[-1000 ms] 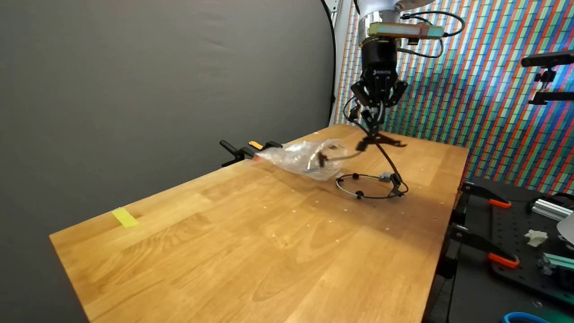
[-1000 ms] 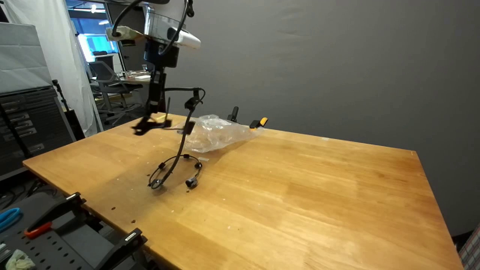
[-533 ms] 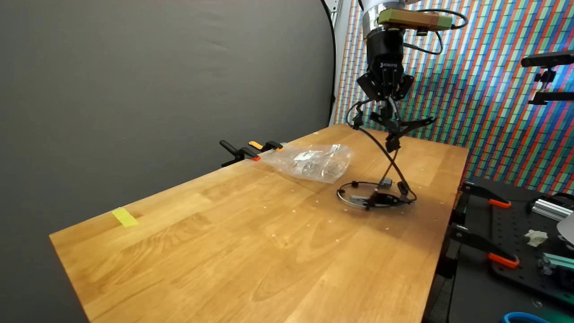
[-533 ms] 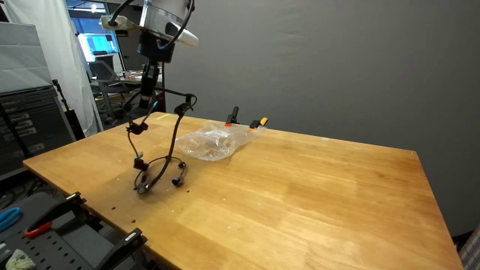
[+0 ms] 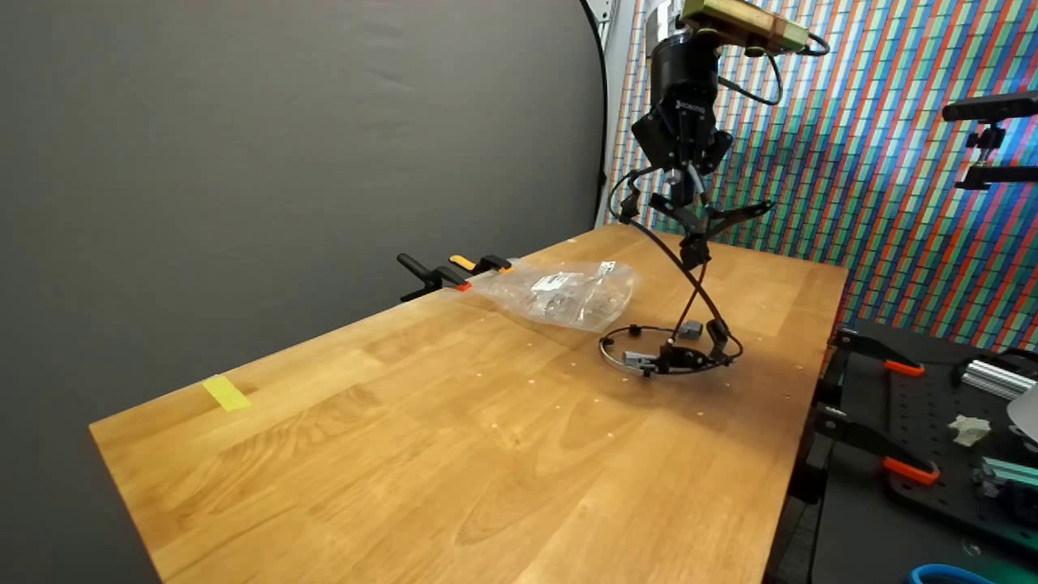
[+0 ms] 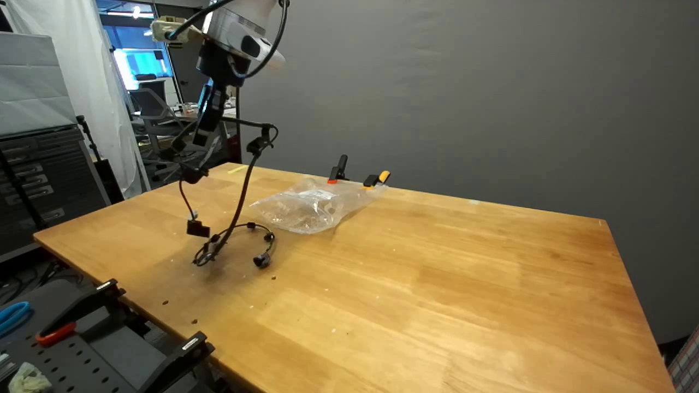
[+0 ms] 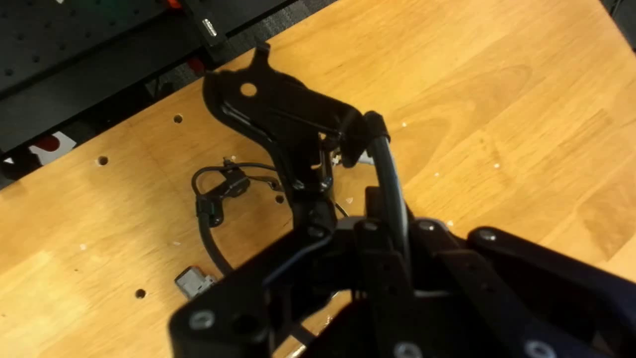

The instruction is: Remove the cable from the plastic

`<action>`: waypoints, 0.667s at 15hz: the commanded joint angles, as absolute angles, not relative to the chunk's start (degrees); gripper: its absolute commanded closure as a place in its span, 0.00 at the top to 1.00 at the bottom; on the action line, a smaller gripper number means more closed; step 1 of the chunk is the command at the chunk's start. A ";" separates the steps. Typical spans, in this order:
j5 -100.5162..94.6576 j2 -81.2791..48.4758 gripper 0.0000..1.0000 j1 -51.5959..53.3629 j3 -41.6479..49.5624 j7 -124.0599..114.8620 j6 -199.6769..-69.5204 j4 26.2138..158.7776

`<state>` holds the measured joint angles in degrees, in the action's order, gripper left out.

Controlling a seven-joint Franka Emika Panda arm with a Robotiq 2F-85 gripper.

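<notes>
Cable, black, one: lies outside the plastic bag, its upper part hanging from the gripper, whose jaws are clenched on a sleeved length of it, its lower part bent into a single loop at the bench; whether the whole loop touches the wood cannot be told. Bracket, black, one, on the cable, its flat face and round hole plain in the wrist view; in both exterior views it is harder to make out. Plugs, grey, two in an exterior view: one at the loop's rim, one within its outline. In the wrist view one plug lies clear; a pale piece behind the bracket is mostly hidden, not identified. Bag, clear, one, on the bench near the loop, apart from it; white label legible as a patch only, interior hard to read through folds and glare. Bag clamps, two, at the bag's narrow end on the bench edge. Side clamps, black and orange, two, at the opposite edge. Tape, yellow, one strip. Holes, four in the wrist view, where the gripper blocks much of the lower part. Arm, one, cut off at the top in both exterior views. Striped panel, one, in an exterior view only. Chair, one, and white curtain, likewise in an exterior view only.
</notes>
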<state>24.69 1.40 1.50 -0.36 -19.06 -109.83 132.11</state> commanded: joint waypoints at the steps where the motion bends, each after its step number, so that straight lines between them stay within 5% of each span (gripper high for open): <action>1: 29.51 -3.86 0.01 2.23 -1.56 -15.06 -108.03 127.83; 10: 24.31 -21.14 0.01 6.13 -3.10 -20.66 -124.34 121.13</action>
<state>27.42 -16.66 4.84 -3.73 -16.96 -119.31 125.06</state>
